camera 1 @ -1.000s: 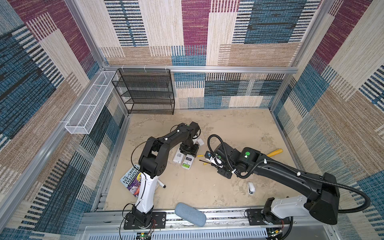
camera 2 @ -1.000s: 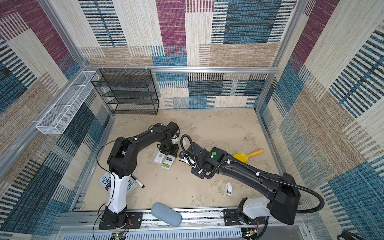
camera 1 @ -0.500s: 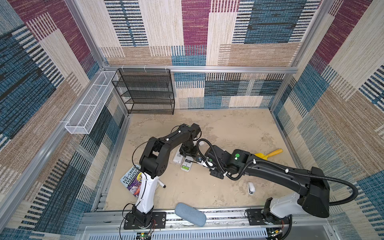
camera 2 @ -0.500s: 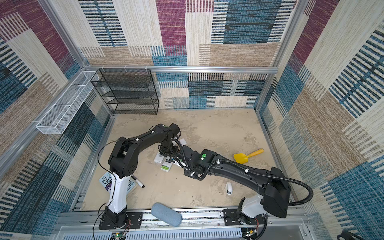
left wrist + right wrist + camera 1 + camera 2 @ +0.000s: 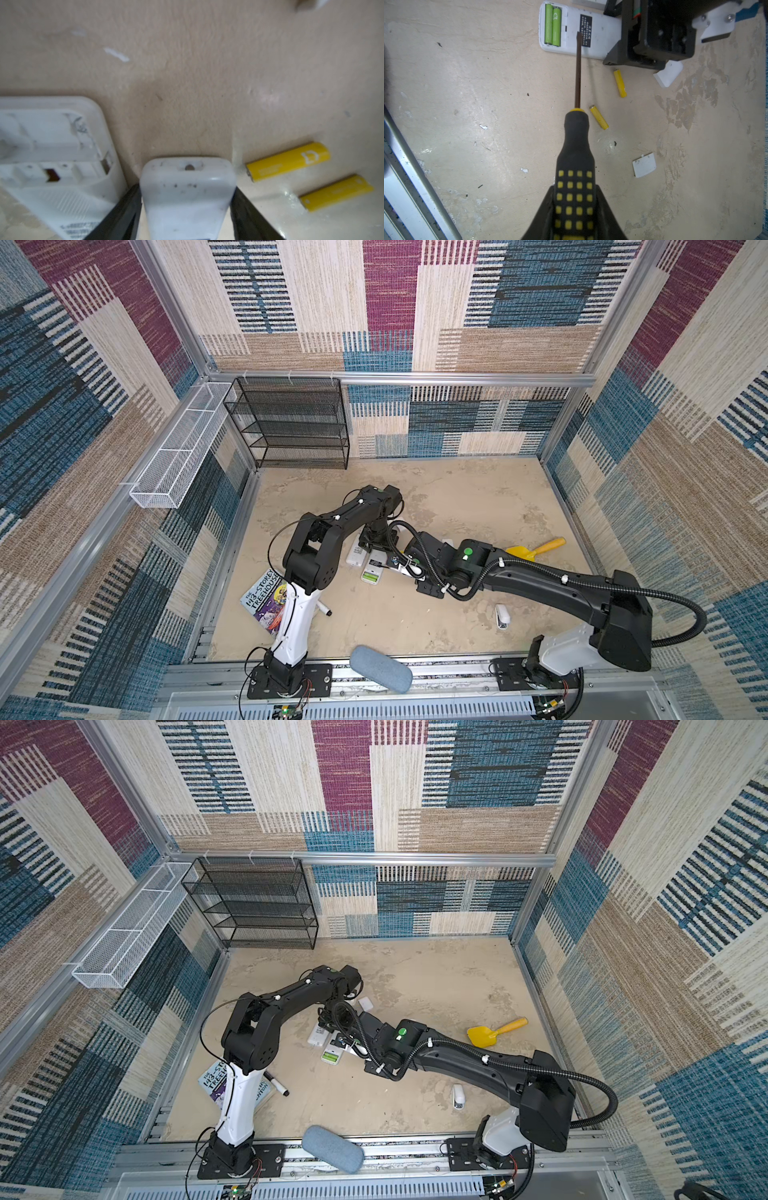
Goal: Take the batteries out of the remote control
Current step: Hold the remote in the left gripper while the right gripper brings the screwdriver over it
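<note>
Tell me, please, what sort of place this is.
Probably a robot test cell, not a home: a left arm and right arm bolted to a base rail, carpet-lined walls in an aluminium frame, and stray household props like a book and yellow scoop.

a robotics lab test cell: aluminium frame rails [image 5: 415,378] hold carpet-patterned wall panels [image 5: 519,290] around a scuffed beige tabletop [image 5: 478,497], and two robot arms [image 5: 540,585] are bolted to a slotted rail [image 5: 449,674] at the front.

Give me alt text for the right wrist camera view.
The right gripper holds a black-and-yellow screwdriver aimed at a white remote whose open bay holds two green batteries. Two yellow batteries and a white cover lie on the table.
</note>
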You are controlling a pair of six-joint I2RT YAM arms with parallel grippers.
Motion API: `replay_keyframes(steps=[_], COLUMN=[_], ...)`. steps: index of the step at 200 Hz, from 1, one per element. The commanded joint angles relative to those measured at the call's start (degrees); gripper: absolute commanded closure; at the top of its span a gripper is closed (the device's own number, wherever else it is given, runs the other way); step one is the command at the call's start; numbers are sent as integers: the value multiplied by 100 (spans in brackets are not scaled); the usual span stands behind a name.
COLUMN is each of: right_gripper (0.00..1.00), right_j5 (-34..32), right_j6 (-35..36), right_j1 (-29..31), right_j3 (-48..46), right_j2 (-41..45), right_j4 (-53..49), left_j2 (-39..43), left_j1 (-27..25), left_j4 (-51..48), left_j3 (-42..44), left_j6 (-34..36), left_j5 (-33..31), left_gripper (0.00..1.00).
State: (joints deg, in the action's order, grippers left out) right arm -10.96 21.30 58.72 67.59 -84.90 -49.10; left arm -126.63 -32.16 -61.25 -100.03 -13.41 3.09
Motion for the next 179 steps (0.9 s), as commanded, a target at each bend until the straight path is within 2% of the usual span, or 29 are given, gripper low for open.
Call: replay_keyframes(steps=[1, 40, 99, 179], right_gripper=[100, 100, 100, 100], right_j5=[-80, -196, -638, -680], right_j6=[68, 60, -29, 23], right_j1=[55, 210, 338, 491], right_j3=[126, 287, 393, 584], right_j2=[-119, -341, -543, -672], right_j4=[35, -197, -455, -615], left_j2=[-105, -144, -125, -164], left_j1=[-1, -9, -36, -44], left_j4=[-258, -282, -332, -361], left_j3=[-128, -106, -159, -199], left_j6=[-99, -136, -144, -153], left_j5=[-85, -111, -229, -274], left_gripper=[35, 42, 45, 46])
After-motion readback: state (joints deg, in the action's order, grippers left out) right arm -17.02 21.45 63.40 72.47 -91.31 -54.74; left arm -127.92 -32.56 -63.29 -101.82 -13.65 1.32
